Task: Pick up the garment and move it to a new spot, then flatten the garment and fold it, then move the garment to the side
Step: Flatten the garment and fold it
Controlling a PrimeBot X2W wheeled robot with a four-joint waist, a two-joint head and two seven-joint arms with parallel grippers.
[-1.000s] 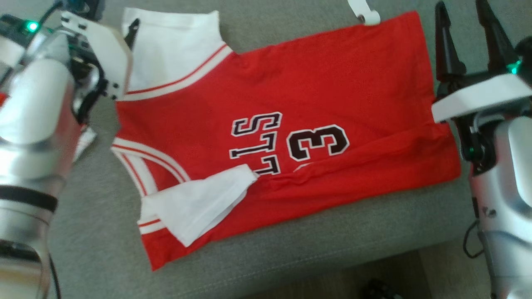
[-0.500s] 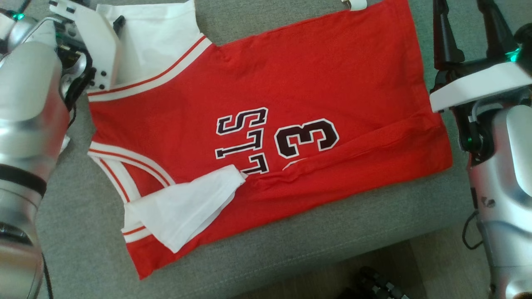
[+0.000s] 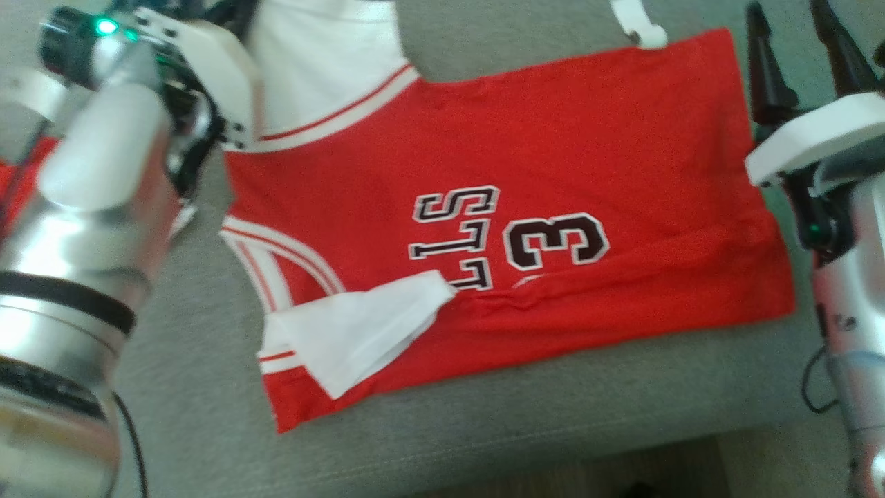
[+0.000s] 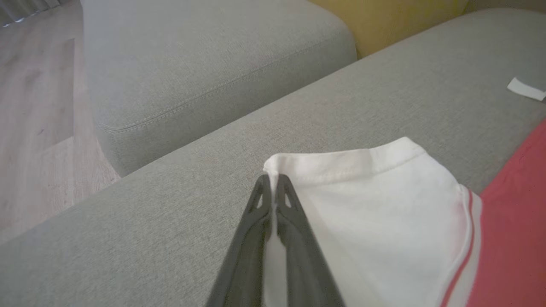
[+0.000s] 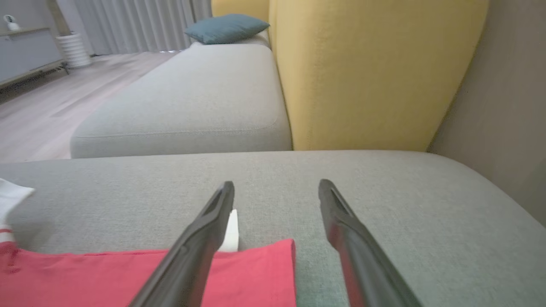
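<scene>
A red jersey (image 3: 539, 159) lies spread flat on top of a grey cushion (image 3: 553, 415), front side up, collar end toward the cushion's left, hem toward its right; black letters and the number 3 with white outlines sit at the middle of the cloth. Along the cushion's near edge a strip of bare grey fabric shows, and just behind it the near white sleeve (image 3: 359, 332) is folded in over the red, with a long crease running from it toward the hem. At the cushion's far left lies the far sleeve (image 4: 362, 204), also white, with a red stripe where it meets the body; my left gripper (image 4: 271, 181) is there, jaws pressed together on the corner of that sleeve's hem, a sliver of white cloth pinched between the two dark fingers. At the cushion's far right my right gripper (image 5: 276, 187) has its jaws wide apart with nothing between them; one finger crosses over the jersey's far hem corner, the other over bare grey fabric; whether either touches, I cannot tell. A small white tag (image 3: 639, 24) lies on the cushion just past that hem corner. Beyond the cushion stand a yellow backrest (image 5: 362, 72) and a second grey seat (image 5: 192, 98); a teal pillow (image 5: 226, 27) rests at that seat's far end; a wooden floor (image 4: 38, 128) runs beside it.
</scene>
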